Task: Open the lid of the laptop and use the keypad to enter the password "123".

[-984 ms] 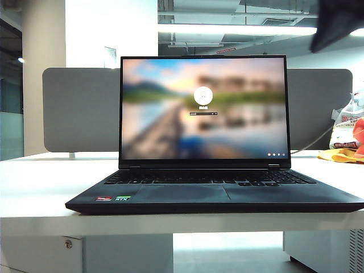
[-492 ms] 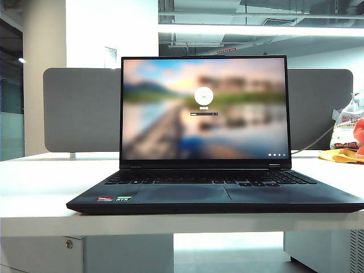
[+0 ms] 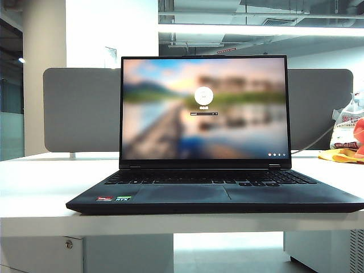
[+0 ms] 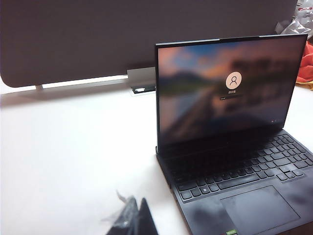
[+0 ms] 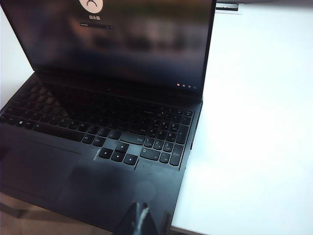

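The laptop (image 3: 213,187) sits open; right hand (image 5: 138,220) pinched closed above it, left hand (image 4: 131,221) seemingly closed beside it.

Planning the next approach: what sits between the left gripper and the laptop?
Nothing: left wrist view shows only bare white table between left gripper and laptop.

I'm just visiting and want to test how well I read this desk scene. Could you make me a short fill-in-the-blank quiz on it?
1. The lid of the thin matte black laptop stands ____.
2. Its lit screen shows a login page with a round user icon above a ____ box.
3. Behind the laptop stands a ____ desk divider panel.
4. The right gripper hovers over the palm rest with its jaws ____; the left gripper hangs over the white table.

Missing words: open; password; grey; shut
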`<state>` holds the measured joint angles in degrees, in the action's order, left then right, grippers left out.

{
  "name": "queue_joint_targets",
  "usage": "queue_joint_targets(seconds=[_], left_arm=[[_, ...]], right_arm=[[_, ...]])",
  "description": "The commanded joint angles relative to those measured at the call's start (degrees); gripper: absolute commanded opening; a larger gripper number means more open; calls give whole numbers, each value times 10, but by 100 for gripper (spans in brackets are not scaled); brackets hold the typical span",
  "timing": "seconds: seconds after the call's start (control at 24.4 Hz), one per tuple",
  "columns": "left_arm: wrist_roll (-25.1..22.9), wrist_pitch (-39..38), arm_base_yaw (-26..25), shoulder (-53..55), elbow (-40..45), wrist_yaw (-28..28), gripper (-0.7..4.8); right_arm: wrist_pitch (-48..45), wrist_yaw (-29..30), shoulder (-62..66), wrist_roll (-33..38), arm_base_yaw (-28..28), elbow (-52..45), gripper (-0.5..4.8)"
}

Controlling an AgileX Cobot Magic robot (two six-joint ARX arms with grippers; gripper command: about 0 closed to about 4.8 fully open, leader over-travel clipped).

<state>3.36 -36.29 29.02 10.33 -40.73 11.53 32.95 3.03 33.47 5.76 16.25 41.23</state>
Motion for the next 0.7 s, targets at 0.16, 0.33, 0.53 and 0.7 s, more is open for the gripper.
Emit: queue_joint_targets(seconds=[0.16,0.33,0.53,0.7], left_arm=[[1,3,0,1,-1,-2,-5],[1,3,0,1,-1,-2,-5],[1,3,-6,-5,4,-3,-5],[1,5,-58,-18,23,-4,-5]], right_arm=[[-6,1,-1,2,0,2,-5],[-11,1,-1,3,0,2,-5],[13,1,-1,3,0,2,-5],[50,0,-1,3,0,2,-5]])
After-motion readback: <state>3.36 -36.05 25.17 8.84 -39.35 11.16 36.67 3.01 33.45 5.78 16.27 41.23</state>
